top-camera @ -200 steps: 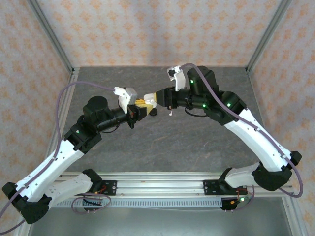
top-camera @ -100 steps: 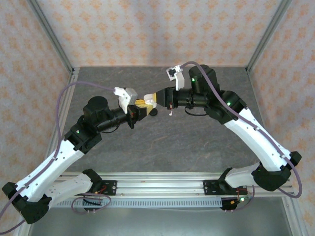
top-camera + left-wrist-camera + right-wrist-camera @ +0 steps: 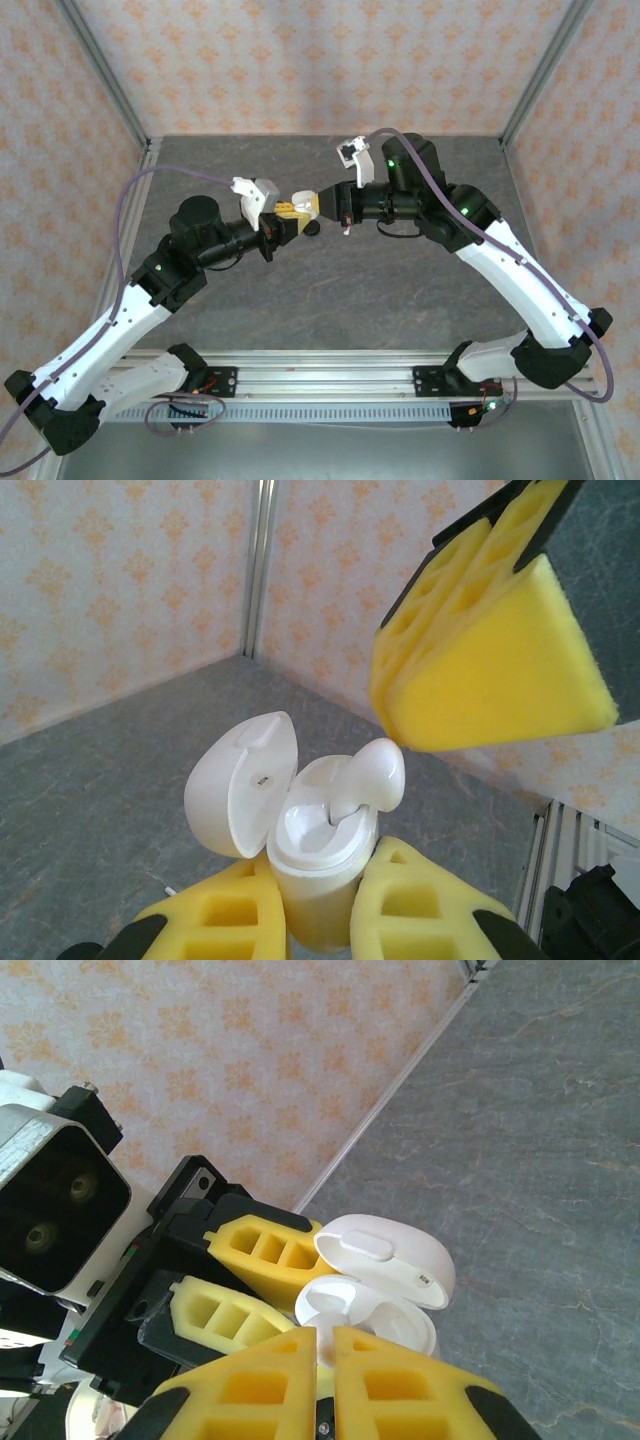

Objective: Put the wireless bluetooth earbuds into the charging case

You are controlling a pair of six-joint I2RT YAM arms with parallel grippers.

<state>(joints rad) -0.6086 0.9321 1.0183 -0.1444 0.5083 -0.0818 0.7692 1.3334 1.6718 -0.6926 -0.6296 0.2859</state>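
Left pincer (image 3: 320, 908) tight around open charging case (image 3: 318, 845); right pincer (image 3: 325, 1348) nearly closed above

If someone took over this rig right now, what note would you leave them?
Left gripper: shut on the charging case, lid swung open.
Right gripper: fingers together, tips just above the case; I cannot tell whether they touch anything.
White earbud: partly in the case, its head standing proud of the rim.
Done: one bud started into its socket.
Left: probably press that bud fully home, then insert the remaining buds.
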